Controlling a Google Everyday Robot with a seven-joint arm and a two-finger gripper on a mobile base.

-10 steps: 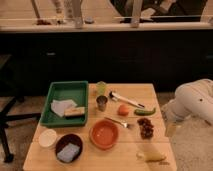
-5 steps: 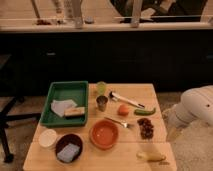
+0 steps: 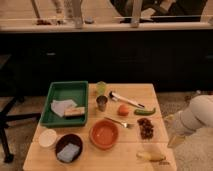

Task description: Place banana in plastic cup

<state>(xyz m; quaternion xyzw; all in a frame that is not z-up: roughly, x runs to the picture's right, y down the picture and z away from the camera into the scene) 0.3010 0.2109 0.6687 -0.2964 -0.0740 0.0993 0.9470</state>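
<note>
Arm (image 3: 200, 116): white, comes in from the view's right edge, bent, forearm sloping down toward the table's (image 3: 135, 147) right edge. Gripper (image 3: 176, 139) hangs just off that edge, low, beside the near-right corner. Open/closed: open. Nothing seen in it.

Banana (image 3: 151, 156): lying flat on the near-right corner, just view-left of and below the gripper, not touching it.

Plastic cup (image 3: 101, 88): upright at the far mid table, well apart from the gripper, up and view-left of it. Metal cup (image 3: 102, 103) stands just in front of it.

Between gripper and cup:
- dark grape cluster (image 3: 146, 128), nearest the gripper
- green veg (image 3: 144, 111)
- red-orange round fruit (image 3: 123, 109)
- fork (image 3: 119, 122)
- black-headed tool w/ white handle (image 3: 125, 99), lying diagonal

Further view-left:
- orange bowl (image 3: 104, 134)
- dark bowl (image 3: 69, 147) w/ grey-blue sponge
- white bowl (image 3: 48, 138)
- green tray (image 3: 70, 91) beside both cups, holding white cloth (image 3: 61, 106) and a tan block (image 3: 75, 111)
</note>
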